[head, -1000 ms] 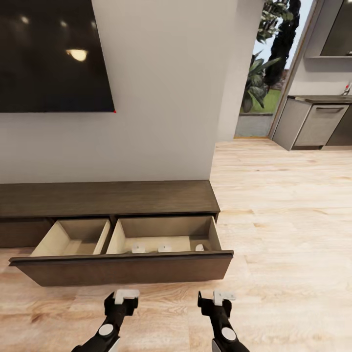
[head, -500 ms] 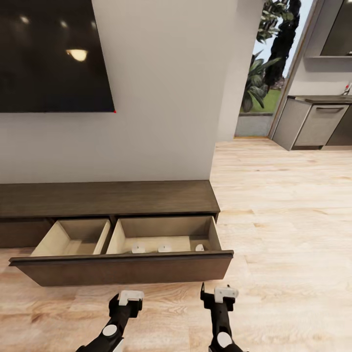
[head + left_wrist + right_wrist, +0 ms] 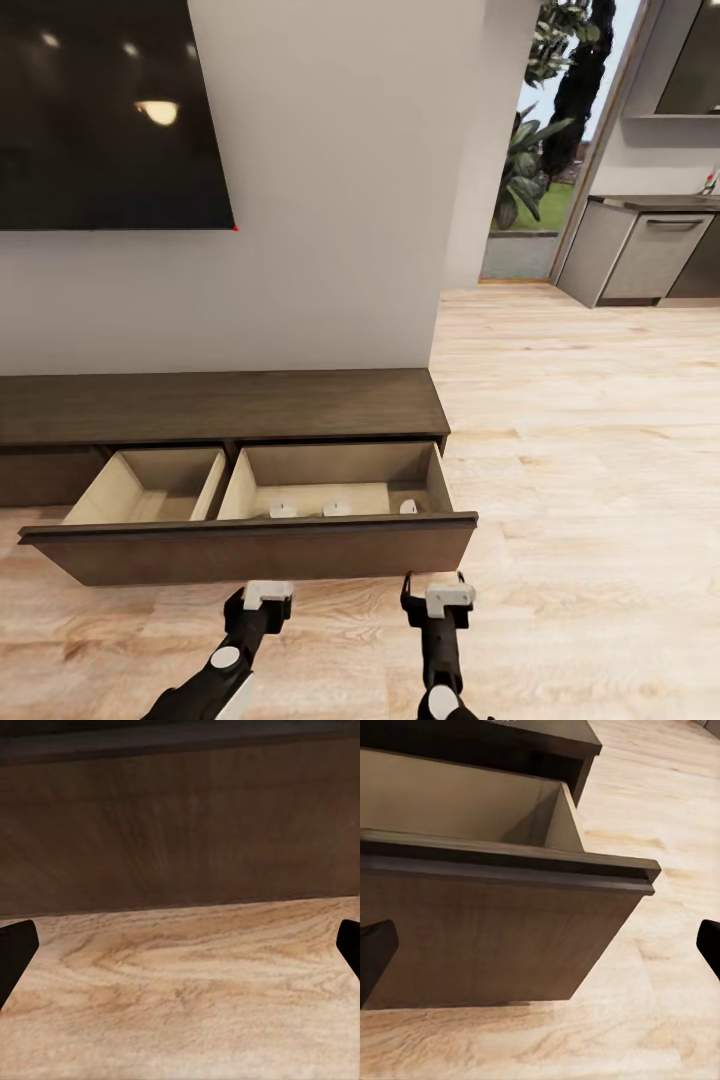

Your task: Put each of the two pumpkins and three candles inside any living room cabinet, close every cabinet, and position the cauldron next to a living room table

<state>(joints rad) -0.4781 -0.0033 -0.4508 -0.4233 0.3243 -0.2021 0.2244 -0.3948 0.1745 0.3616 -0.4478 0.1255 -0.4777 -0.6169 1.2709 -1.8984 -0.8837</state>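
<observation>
The cabinet (image 3: 220, 405) is a long low dark-brown unit against the wall, with its wide drawer front (image 3: 250, 550) pulled out over the floor. The drawer's pale interior has two compartments. In the right one, three small pale candles (image 3: 337, 507) peek above the drawer front. My left gripper (image 3: 266, 594) and right gripper (image 3: 436, 596) hang just in front of the drawer front, low over the floor. Both are open and empty. The left wrist view has the left gripper (image 3: 180, 952) facing the brown front; the right gripper (image 3: 540, 952) faces the drawer's right corner (image 3: 649, 874). Pumpkins, cauldron and table are out of view.
A dark television (image 3: 100, 110) hangs on the white wall above the cabinet. Light wood floor (image 3: 580, 450) stretches to the right toward a doorway with plants (image 3: 530, 160) and grey kitchen units (image 3: 650, 255).
Both grippers have moved forward, closer to the open drawer front. The right one has also shifted slightly left. The drawer and candles have not moved.
</observation>
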